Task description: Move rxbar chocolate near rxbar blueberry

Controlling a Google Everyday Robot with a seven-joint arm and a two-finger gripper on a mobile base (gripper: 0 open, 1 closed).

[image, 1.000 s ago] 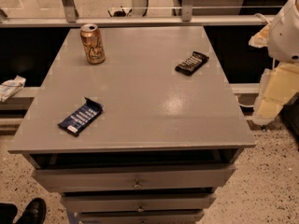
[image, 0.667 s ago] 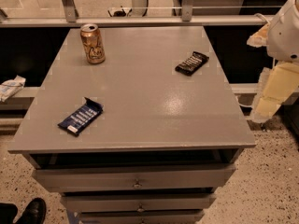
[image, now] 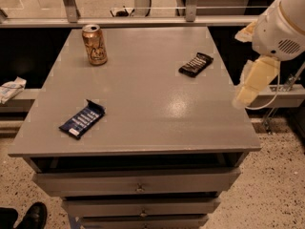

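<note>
The rxbar chocolate [image: 195,64], a black bar with white lettering, lies on the grey table top [image: 143,94] at the back right. The rxbar blueberry [image: 82,119], a dark blue bar, lies at the front left, far from the black bar. My gripper [image: 242,97] hangs off the table's right edge, pale cream under the white arm [image: 279,25]. It is to the right of and nearer than the black bar, touches nothing and holds nothing.
A tan drink can [image: 94,44] stands upright at the back left of the table. Drawers [image: 138,185] sit below the top. A metal rail [image: 143,20] runs behind the table. A shoe [image: 33,216] shows at the bottom left.
The arm and gripper have moved left, closer to the table's right edge. Both bars and the can have not moved.
</note>
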